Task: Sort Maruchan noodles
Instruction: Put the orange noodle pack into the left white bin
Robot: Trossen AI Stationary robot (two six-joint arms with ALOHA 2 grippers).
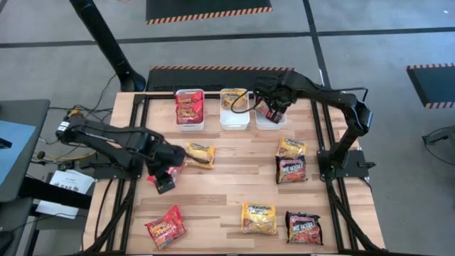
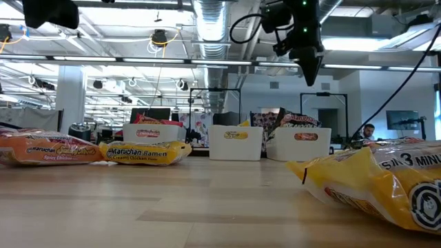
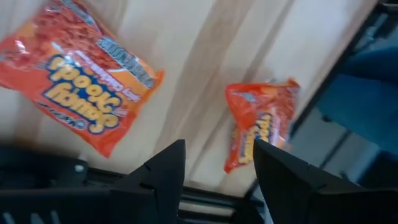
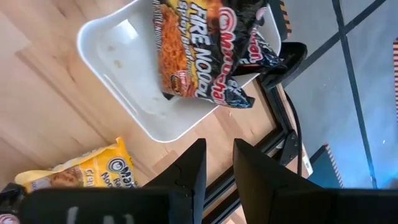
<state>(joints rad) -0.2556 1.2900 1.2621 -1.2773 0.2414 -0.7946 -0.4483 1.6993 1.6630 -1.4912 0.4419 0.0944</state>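
Maruchan noodle packets lie flat on the wooden table: yellow ones (image 1: 200, 154) (image 1: 291, 147) (image 1: 259, 217), black ones (image 1: 291, 169) (image 1: 303, 227) and a red one (image 1: 166, 226). My left gripper (image 1: 165, 181) hangs open above another red packet (image 3: 261, 124) near the table's left edge; that packet lies on the table beyond the fingers (image 3: 168, 168). My right gripper (image 4: 217, 155) stands over the right white tray (image 4: 124, 68), its fingers a little apart with nothing between them. Two black packets lie in that tray, one with an end over the rim.
Three white trays stand in a row at the far edge: the left (image 1: 190, 121) holds red packets, the middle (image 1: 234, 117) a yellow one, the right (image 1: 270, 122) two black ones. A black metal frame (image 1: 135, 142) runs along the table's left and right sides.
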